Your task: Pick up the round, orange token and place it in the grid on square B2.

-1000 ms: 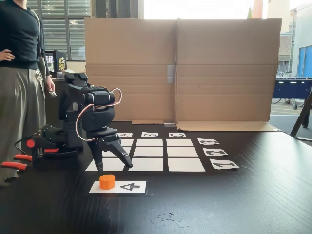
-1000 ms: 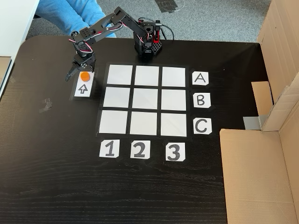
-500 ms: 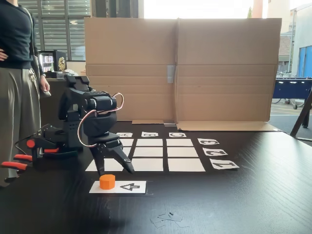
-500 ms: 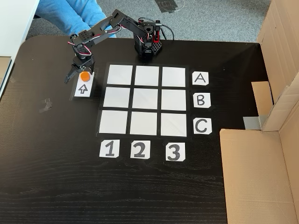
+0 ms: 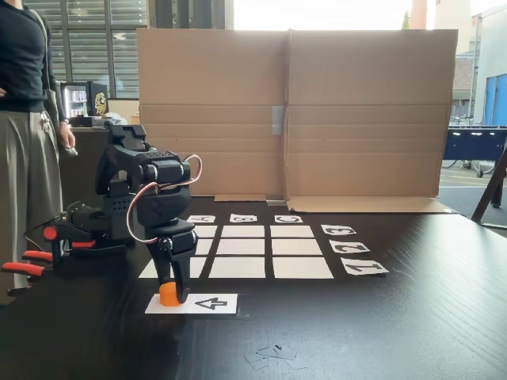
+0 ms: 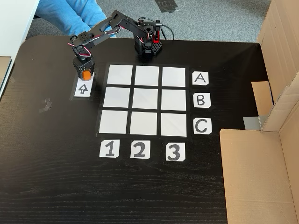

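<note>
Orange token [image 5: 168,294] [image 6: 85,75]: short round puck, resting on the white arrow strip [image 5: 207,304] [image 6: 82,88] at the end away from the printed arrow, outside the grid. Hand [image 5: 173,291] [image 6: 84,74]: black, two-fingered, lowered over the token with the fingers drawn in narrow against its sides; in the side fixed view one finger covers the token's right part, and the token sits on the strip, not lifted. Arm: black, with red and white wires looped at the wrist, reaching from its base [image 6: 148,45] at the table's far edge in the top-down fixed view. Grid [image 5: 261,247] [image 6: 145,100]: nine white rectangles with dark gaps, just beside the strip; all cells bare. Square B2 [image 5: 241,247] [image 6: 145,98]: centre cell, well apart from the token. Labels: A, B, C along one side, 1, 2, 3 along another. Table [image 5: 412,324] [image 6: 56,177]: dark wood grain. Cardboard screen [image 5: 293,111] standing behind the grid. Red-orange clamp handles [image 5: 22,263] at the table's left edge in the side view.
</note>
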